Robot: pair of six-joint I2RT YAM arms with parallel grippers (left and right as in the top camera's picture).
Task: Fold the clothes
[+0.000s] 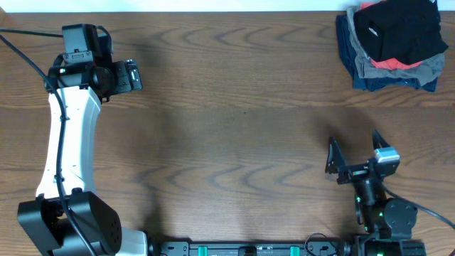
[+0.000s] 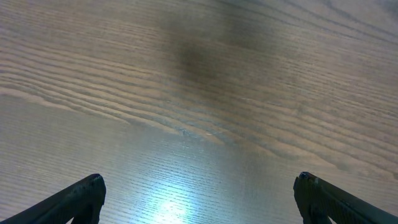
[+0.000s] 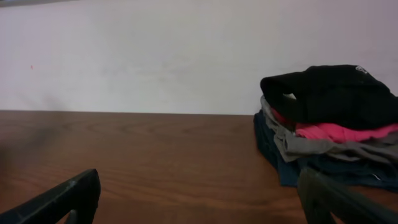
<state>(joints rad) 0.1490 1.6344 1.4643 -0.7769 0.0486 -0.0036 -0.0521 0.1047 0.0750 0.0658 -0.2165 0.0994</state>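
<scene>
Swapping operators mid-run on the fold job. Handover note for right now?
Left end effector: open, empty, over bare table at the far left.
Right end effector: open, empty, near the front right, facing the pile.
Black garment: folded on top of the stack of other clothes in the far right corner.
Done: the garment is folded and on the stack, not grasped or spread.
Left: only to draw the right arm back.
</scene>
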